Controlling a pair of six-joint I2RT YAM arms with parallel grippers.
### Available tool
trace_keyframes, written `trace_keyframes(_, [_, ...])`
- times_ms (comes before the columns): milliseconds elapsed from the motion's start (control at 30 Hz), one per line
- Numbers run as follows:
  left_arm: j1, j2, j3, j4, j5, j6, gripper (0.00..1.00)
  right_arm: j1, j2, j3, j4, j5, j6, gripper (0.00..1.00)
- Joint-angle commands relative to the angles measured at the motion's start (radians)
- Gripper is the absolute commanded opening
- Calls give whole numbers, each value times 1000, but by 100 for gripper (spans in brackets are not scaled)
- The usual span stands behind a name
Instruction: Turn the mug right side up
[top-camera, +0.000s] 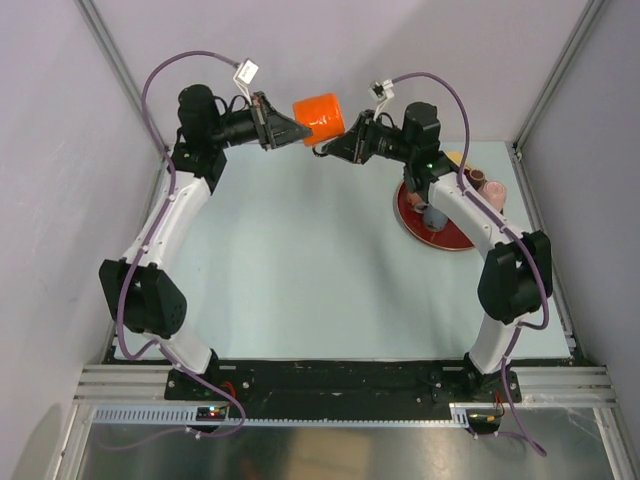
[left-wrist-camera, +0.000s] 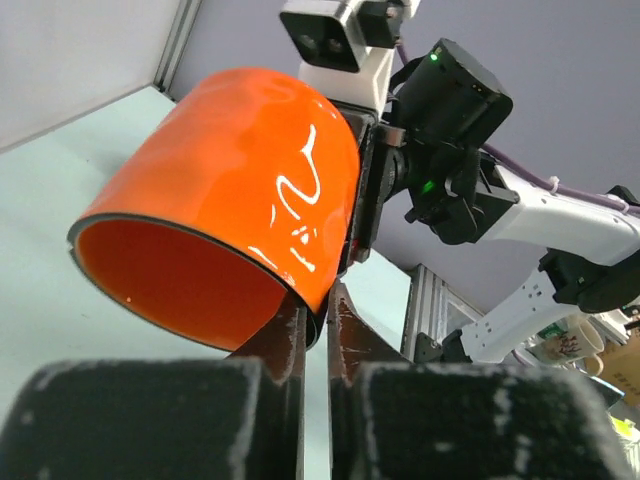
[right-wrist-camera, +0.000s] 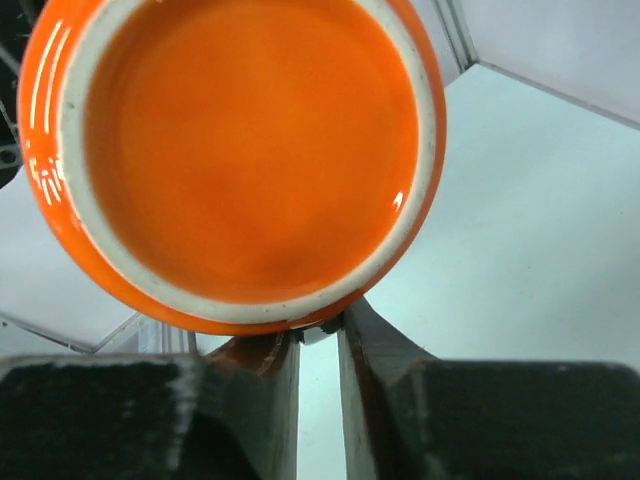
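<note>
The orange mug (top-camera: 320, 118) hangs in the air over the back of the table, lying sideways between both arms. Its open mouth faces my left gripper (top-camera: 298, 131), which is shut on the rim. In the left wrist view the mug (left-wrist-camera: 230, 170) fills the upper left and my left gripper (left-wrist-camera: 318, 312) pinches its wall, one finger inside and one outside. My right gripper (top-camera: 328, 150) is just opening at the mug's base end. The right wrist view shows the mug's flat underside (right-wrist-camera: 240, 150), with my right gripper (right-wrist-camera: 320, 325) slightly open at its lower edge. The handle is hidden.
A red plate (top-camera: 440, 238) sits at the back right under the right arm, with a small cup on it. Beside it stand a pink cup (top-camera: 495, 193) and other mugs, one white (left-wrist-camera: 565, 345). Metal frame posts and walls close in the back corners.
</note>
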Motion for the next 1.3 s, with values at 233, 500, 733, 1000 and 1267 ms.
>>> trace_keyframes(233, [14,-13,-47,80,-107,37,0,25,-6,17,-86,-13,-147,74])
trace_keyframes(500, [45,-47,-77,-327,-386,322,0,-74,-149,-120,-265,-36,-317,99])
trace_keyframes(733, [43,-36,-44,-690,-744,456,0,-179,-230,-174,-527,90,-509,99])
trace_keyframes(1000, [43,69,17,-901,-949,450,0,-266,-218,-176,-629,135,-489,99])
trace_keyframes(1267, [48,186,59,-923,-1087,388,0,-260,-241,-209,-668,242,-586,99])
